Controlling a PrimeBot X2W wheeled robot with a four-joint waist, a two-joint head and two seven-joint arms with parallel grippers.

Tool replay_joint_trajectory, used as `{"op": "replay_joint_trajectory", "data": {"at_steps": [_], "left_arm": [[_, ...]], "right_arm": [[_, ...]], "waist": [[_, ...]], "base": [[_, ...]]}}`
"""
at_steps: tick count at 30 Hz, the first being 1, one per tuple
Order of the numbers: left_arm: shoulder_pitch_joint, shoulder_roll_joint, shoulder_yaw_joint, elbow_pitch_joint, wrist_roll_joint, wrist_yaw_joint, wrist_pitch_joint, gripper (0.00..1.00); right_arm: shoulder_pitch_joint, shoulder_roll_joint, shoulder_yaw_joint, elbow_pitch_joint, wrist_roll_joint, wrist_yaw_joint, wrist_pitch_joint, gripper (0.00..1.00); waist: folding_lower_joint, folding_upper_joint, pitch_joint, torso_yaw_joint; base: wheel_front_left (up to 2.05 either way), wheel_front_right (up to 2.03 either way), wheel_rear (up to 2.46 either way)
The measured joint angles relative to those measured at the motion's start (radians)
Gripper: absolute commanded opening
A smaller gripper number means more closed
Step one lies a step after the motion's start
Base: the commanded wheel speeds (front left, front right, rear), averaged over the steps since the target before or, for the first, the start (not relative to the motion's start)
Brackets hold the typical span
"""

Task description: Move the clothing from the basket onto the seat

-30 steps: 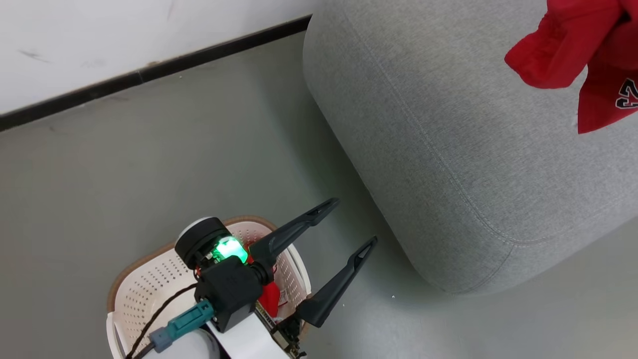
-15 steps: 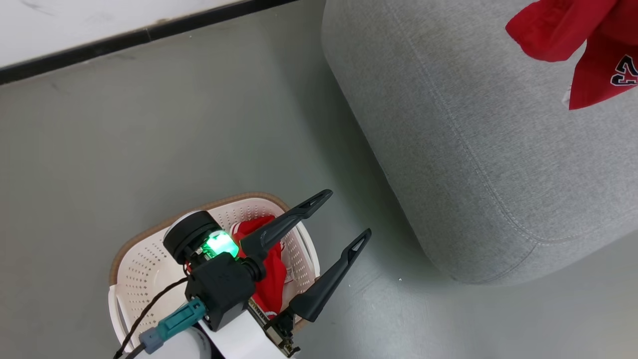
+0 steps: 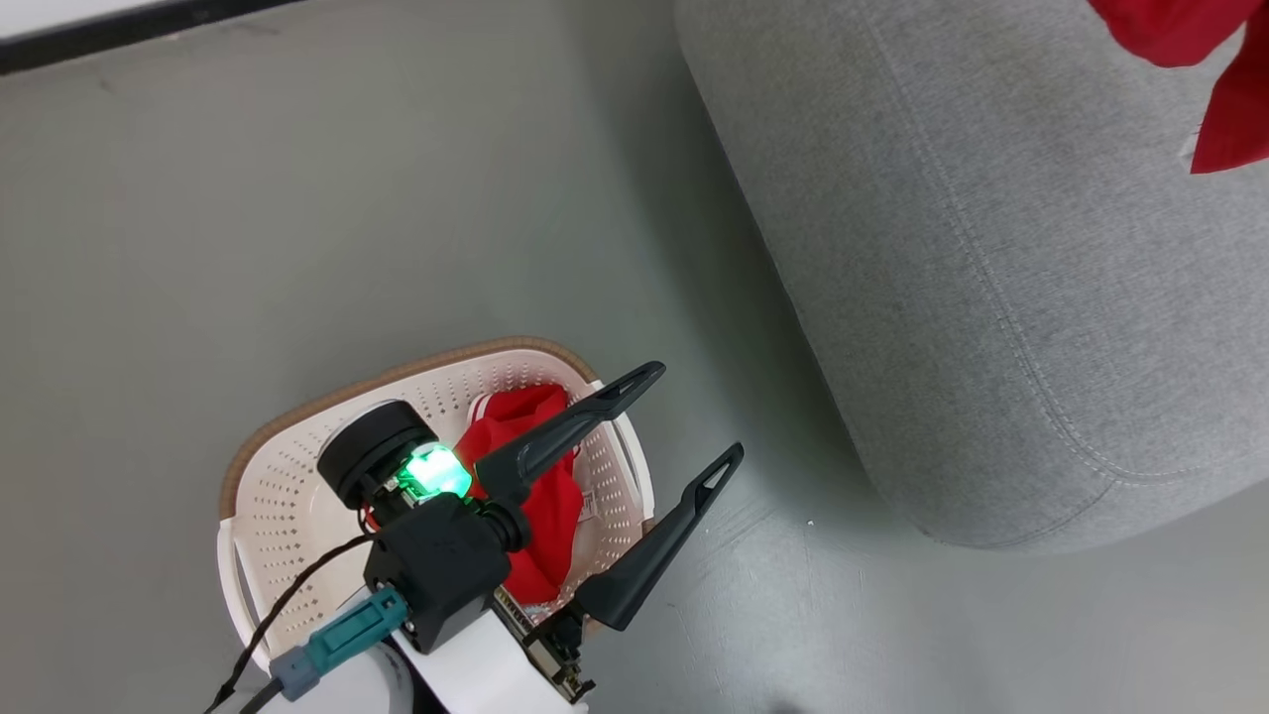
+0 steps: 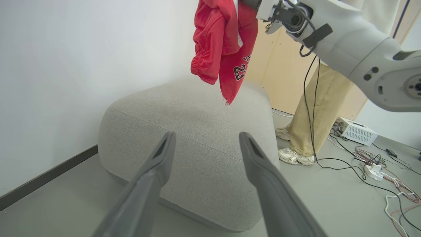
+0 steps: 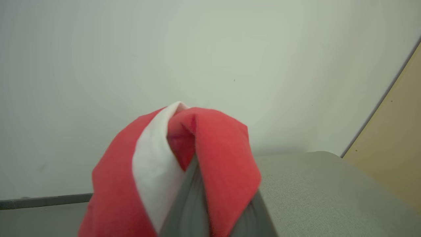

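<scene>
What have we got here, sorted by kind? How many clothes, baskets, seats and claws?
Basket: 1
Grey seat: 1
Red garments: 2, a loose garment in the basket and a hanging garment
Claws: 2, left claw open, right claw shut on the hanging garment
Total: 6

left hand [image 3: 699, 410] low, spread wide; right hand [image 5: 197, 184] raised, clamped on clothing [image 5: 223, 148]

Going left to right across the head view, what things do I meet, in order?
basket → left gripper, fingers apart → seat → hanging red garment at the top right corner.
</scene>
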Motion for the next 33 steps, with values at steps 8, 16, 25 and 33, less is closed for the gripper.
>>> {"op": "replay_joint_trajectory", "data": {"at_steps": [8, 16, 25, 33], "left_arm": [[-0.014, 0.011, 0.007, -0.019, 0.008, 0.0, 0.011, 1.0], [-0.021, 0.026, 0.016, -0.024, 0.01, 0.005, 0.018, 1.0], [-0.031, 0.035, 0.018, -0.037, 0.017, 0.007, 0.026, 1.0], [-0.035, 0.04, 0.018, -0.044, 0.017, 0.007, 0.034, 1.0]], "right_arm": [[-0.013, 0.005, -0.05, 0.06, -0.001, 0.0, -0.023, 0.0], [-0.021, 0.022, -0.102, 0.116, -0.016, 0.0, -0.053, 0.0], [-0.028, 0.027, -0.164, 0.178, -0.037, 0.0, -0.065, 0.0], [-0.026, 0.052, -0.232, 0.276, -0.07, 0.0, -0.019, 0.0]], "waist": [[0.0, 0.0, 0.044, 0.02], [0.0, 0.0, 0.083, 0.041], [0.0, 0.0, 0.12, 0.066], [0.0, 0.0, 0.149, 0.086]], "base": [[0.0, 0.0, 0.0], [0.0, 0.0, 0.0], [0.0, 0.0, 0.0], [0.0, 0.0, 0.0]]}}
